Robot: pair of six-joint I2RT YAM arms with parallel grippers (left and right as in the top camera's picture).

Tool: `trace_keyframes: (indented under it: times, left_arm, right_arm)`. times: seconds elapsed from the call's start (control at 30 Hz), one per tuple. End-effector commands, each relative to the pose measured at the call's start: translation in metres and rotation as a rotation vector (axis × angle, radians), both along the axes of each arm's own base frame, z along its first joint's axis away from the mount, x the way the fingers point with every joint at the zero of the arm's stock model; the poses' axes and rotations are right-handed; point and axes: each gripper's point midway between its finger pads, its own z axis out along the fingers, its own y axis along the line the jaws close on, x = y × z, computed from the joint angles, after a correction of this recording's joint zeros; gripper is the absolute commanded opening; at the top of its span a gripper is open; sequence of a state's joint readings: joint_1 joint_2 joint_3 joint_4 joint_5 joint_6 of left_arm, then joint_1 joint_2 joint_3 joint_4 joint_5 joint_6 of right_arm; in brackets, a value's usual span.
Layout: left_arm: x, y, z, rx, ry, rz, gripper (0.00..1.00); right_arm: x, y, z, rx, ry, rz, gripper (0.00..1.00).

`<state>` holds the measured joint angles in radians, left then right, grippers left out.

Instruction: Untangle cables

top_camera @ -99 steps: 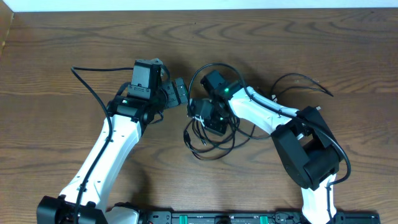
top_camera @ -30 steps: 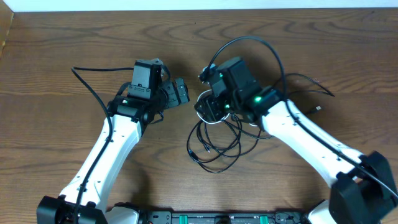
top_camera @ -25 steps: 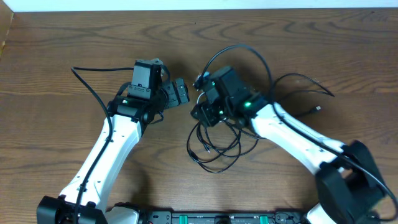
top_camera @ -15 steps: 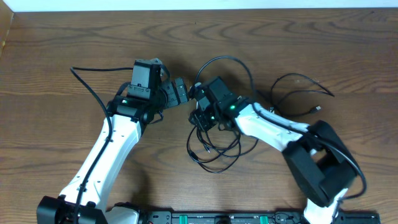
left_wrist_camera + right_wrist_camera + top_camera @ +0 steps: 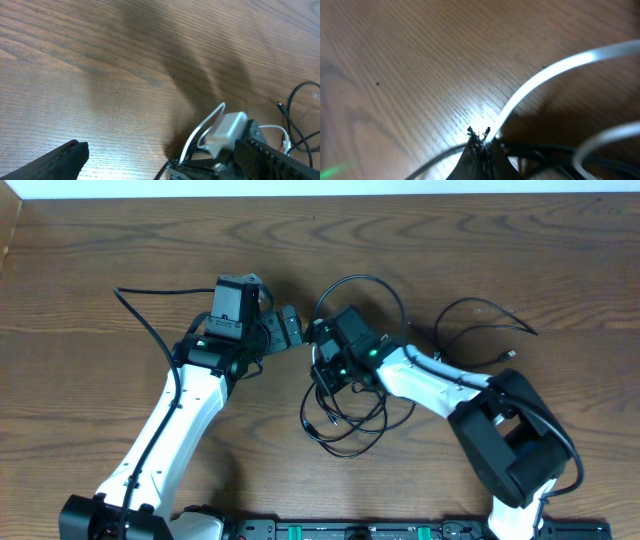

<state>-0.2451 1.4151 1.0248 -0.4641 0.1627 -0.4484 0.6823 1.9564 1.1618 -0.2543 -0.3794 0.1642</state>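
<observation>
Black cords (image 5: pixel 345 425) lie in a loose tangle on the wooden table (image 5: pixel 100 260), a short way out from the robot's base. A white cord (image 5: pixel 545 75) runs through the tangle's far part. At that far edge the right gripper (image 5: pixel 322 370) sits low over the wood with its jaws pressed together. Its wrist view shows the white cord and black strands touching the tip, but not whether any strand is caught between the jaws. Just beyond it, to the left, the left gripper (image 5: pixel 291 330) hangs with jaws spread wide, holding nothing and pointing toward the right gripper. Farther right, a lone black loop (image 5: pixel 480 310) lies on the table beside the right arm.
</observation>
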Motion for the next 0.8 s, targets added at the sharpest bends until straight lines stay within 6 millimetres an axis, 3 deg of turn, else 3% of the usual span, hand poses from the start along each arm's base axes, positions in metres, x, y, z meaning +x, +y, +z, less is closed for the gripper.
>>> trace_keyframes:
  times: [0.0,0.17,0.3,0.47,0.63,0.73,0.77]
  left_arm:
    - [0.0,0.0,0.004,-0.003,-0.01,-0.002,1.0]
    - [0.0,0.0,0.004,-0.003,-0.01,-0.002,1.0]
    - [0.0,0.0,0.004,-0.003,-0.01,-0.002,1.0]
    - [0.0,0.0,0.004,-0.003,-0.01,-0.002,1.0]
    - [0.0,0.0,0.004,-0.003,-0.01,-0.002,1.0]
    - [0.0,0.0,0.004,-0.003,-0.01,-0.002,1.0]
    - [0.0,0.0,0.004,-0.003,-0.01,-0.003,1.0]
  right_arm:
    - [0.007,-0.005,0.047,0.143,0.01,0.012,0.01]
    - [0.006,-0.015,0.118,0.404,0.044,0.086,0.01]
    - [0.016,-0.033,0.171,0.536,-0.04,0.109,0.01]
    - [0.045,-0.064,0.242,0.604,-0.268,0.068,0.01]
    - [0.059,-0.076,0.309,0.644,-0.424,0.069,0.01]
    - [0.068,-0.08,0.329,0.625,-0.47,0.025,0.01]
    - [0.079,-0.087,0.334,0.58,-0.498,-0.044,0.01]
